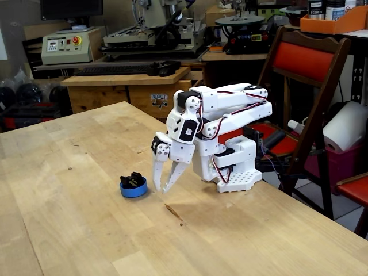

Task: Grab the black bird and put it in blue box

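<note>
- On the wooden table (69, 218), the black bird (134, 180) sits inside the blue box (133, 188).
- White pincer (160, 189) points down just right of the box, fingers parted narrowly, holding nothing.
- Arm base (233, 172) stands near the table's right edge.

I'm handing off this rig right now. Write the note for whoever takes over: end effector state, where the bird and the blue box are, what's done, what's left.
End effector: open and empty, tips pointing down close to the table, just right of the blue box in the fixed view.
Black bird: sitting inside the blue box, clear of the fingers.
Blue box: on the wooden table, left of the arm's base.
Done: bird placed in the box and released.
Left: apparently nothing but pulling the arm back; lift first so the fingers don't nudge the box.
</note>
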